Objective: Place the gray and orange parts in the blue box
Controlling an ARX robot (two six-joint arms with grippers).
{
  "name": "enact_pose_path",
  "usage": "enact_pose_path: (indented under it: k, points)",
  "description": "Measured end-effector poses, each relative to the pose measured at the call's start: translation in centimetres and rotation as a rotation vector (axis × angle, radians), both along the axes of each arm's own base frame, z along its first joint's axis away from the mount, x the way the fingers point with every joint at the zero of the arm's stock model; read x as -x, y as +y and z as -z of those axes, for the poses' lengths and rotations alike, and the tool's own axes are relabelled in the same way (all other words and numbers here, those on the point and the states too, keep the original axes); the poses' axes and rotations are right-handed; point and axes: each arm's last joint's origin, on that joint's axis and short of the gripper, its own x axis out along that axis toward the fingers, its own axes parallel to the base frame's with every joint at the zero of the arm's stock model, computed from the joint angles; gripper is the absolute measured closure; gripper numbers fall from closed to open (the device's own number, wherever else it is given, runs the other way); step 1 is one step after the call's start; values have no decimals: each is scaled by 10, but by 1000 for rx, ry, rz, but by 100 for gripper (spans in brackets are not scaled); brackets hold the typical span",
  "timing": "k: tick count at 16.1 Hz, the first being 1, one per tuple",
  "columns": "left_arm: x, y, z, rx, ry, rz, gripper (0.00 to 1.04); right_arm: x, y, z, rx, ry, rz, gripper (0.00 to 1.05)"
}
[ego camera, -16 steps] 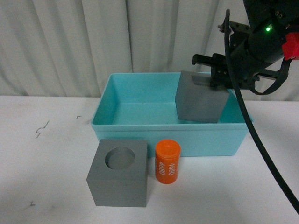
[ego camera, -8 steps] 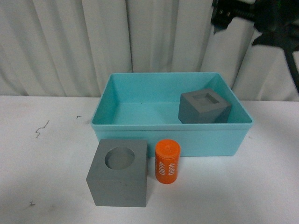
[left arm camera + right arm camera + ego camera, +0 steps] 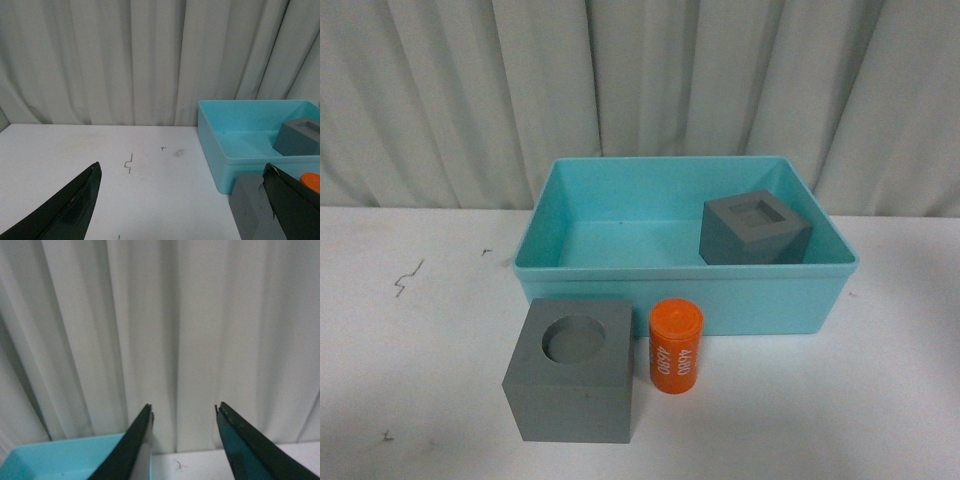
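Observation:
The blue box [image 3: 620, 270] stands at the table's middle back. Inside it, at its right end, rests the gray cube with a square recess [image 3: 754, 229]. In front of the box, on the table, sit the gray cube with a round recess [image 3: 572, 370] and the orange cylinder [image 3: 675, 347] with white digits, side by side. Neither arm shows in the front view. My left gripper [image 3: 181, 168] is held open high over the table, with the blue box [image 3: 227, 150], both gray cubes [image 3: 300, 137] [image 3: 252, 207] and the orange cylinder [image 3: 312, 181] off to one side. My right gripper [image 3: 184, 409] is open, facing the curtain, with a corner of the blue box [image 3: 65, 457] below.
A pale pleated curtain [image 3: 640, 90] closes off the back. The white table [image 3: 410, 330] carries small dark scribble marks [image 3: 408, 276] left of the box. Bare table lies to the left and right of the box.
The right gripper let go of the square-recess gray cube in the box, rose and left the front view. The cube now rests on the box floor.

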Motion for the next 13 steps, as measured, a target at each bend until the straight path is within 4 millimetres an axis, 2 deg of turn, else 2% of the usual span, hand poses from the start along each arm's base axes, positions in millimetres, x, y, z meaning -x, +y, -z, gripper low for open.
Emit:
enact_pose_path:
  k: [2,3,5,8,10,13]
  points:
    - [0,0,0,0,0,0,7,21,-8,43,29,99,-14,88]
    - [0,0,0,0,0,0,7,36,-12,58,42,118,-29,104]
    - [0,0,0,0,1,0,7,55,-21,59,35,64,-12,103]
    - [0,0,0,0,1,0,7,79,-28,83,39,104,-19,103]
    - [0,0,0,0,0,-1,7,93,-40,86,38,82,-8,103]
    - [0,0,0,0,0,0,7,107,-40,97,38,99,-16,103]
